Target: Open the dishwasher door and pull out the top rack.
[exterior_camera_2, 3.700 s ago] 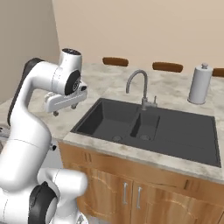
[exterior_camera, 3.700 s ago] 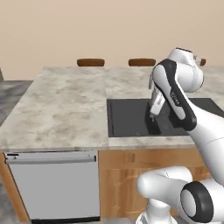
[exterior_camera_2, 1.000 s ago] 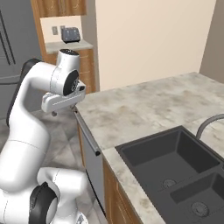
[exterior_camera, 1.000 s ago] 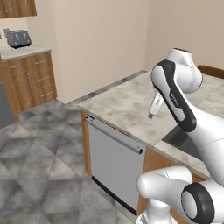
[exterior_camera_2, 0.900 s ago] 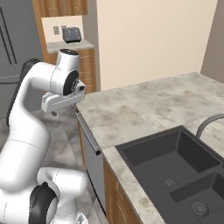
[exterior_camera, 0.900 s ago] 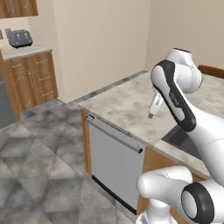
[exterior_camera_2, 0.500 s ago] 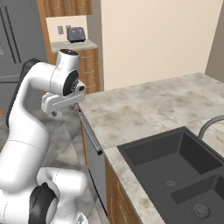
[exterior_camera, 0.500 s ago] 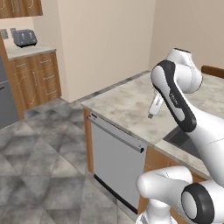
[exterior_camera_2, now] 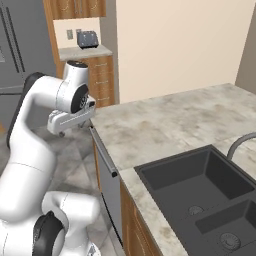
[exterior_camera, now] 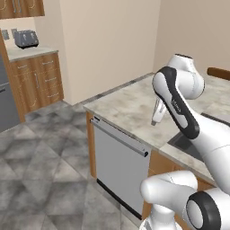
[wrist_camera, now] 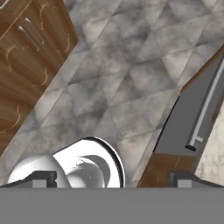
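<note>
The dishwasher door (exterior_camera: 117,167) is a silver-grey panel set under the marbled counter (exterior_camera: 130,108), standing upright and closed. Its long bar handle (exterior_camera: 120,136) runs along the top. In the right base view the dishwasher door (exterior_camera_2: 107,189) shows nearly edge-on, and in the hand view the dishwasher door (wrist_camera: 186,124) lies at the right with its handle (wrist_camera: 205,108). My gripper (exterior_camera: 155,118) hangs just off the counter's corner, over the floor in front of the door, touching nothing. In the hand view my gripper (wrist_camera: 113,179) is open, with the fingertips (wrist_camera: 41,177) far apart and nothing between them. The top rack is hidden behind the closed door.
A dark double sink (exterior_camera_2: 200,192) with a faucet (exterior_camera_2: 241,142) is sunk into the counter on the right. Wooden cabinets (exterior_camera: 38,85) with a toaster (exterior_camera: 26,39) stand across the room beside a grey fridge (exterior_camera_2: 22,55). Open tiled floor (exterior_camera: 45,170) lies before the door.
The whole scene has swung as the base turned away from facing the sink; the dishwasher now sits further right in view. The arm holds the same pose and the door stays closed.
</note>
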